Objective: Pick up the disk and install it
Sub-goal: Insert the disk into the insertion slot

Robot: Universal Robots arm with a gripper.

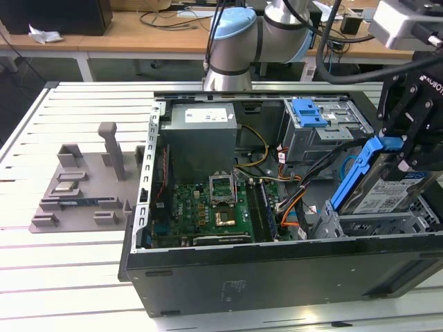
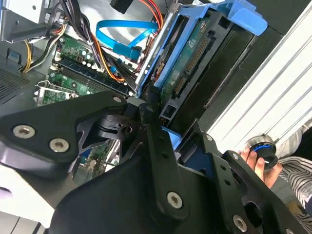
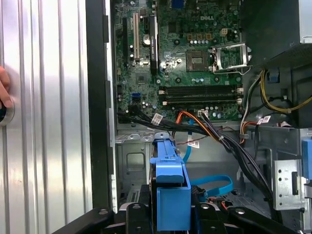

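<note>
- The disk (image 1: 385, 181) is held clamped by its blue carrier in the hand (image 1: 408, 142), tilted on edge so it can be lined up with the drive cage (image 1: 360, 223).
- It is kept above the open computer case (image 1: 277, 277) on the desk (image 1: 62, 277), at the exterior view's right.

Robotics lab: slotted aluminium table (image 1: 83, 277), cable-strewn wooden benches (image 1: 138, 31).
</note>
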